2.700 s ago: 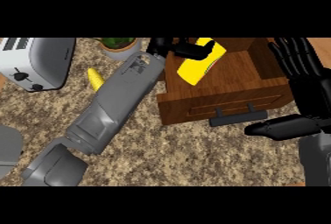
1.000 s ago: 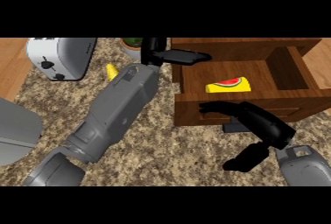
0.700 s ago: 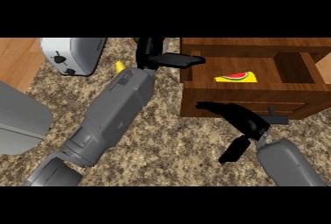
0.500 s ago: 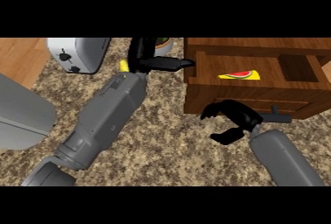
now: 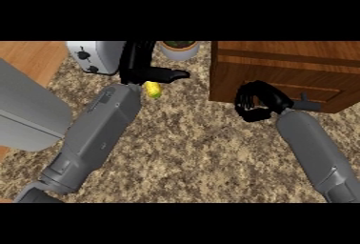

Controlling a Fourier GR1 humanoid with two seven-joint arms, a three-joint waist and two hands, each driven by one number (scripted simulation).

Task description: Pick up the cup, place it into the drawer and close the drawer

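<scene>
The wooden drawer unit (image 5: 281, 71) stands at the upper right, and its drawer front (image 5: 316, 93) sits flush with the cabinet. The cup is hidden from view. My right hand (image 5: 256, 102) is curled and holds nothing; it rests against the drawer front's left part, just left of the dark handle (image 5: 307, 104). My left hand (image 5: 138, 66) is at the upper middle, fingers straight and thumb pointing right, holding nothing, well left of the drawer unit.
A yellow item (image 5: 153, 89) lies on the speckled counter (image 5: 204, 147) just below my left hand. A white toaster (image 5: 95, 56) stands at the back left and a potted plant (image 5: 178, 48) beside it. A grey block (image 5: 28, 112) fills the left edge.
The drawer was open with the yellow cup inside; now its front is flush and the cup is out of sight. My right hand moved up against the drawer front, fingers curled.
</scene>
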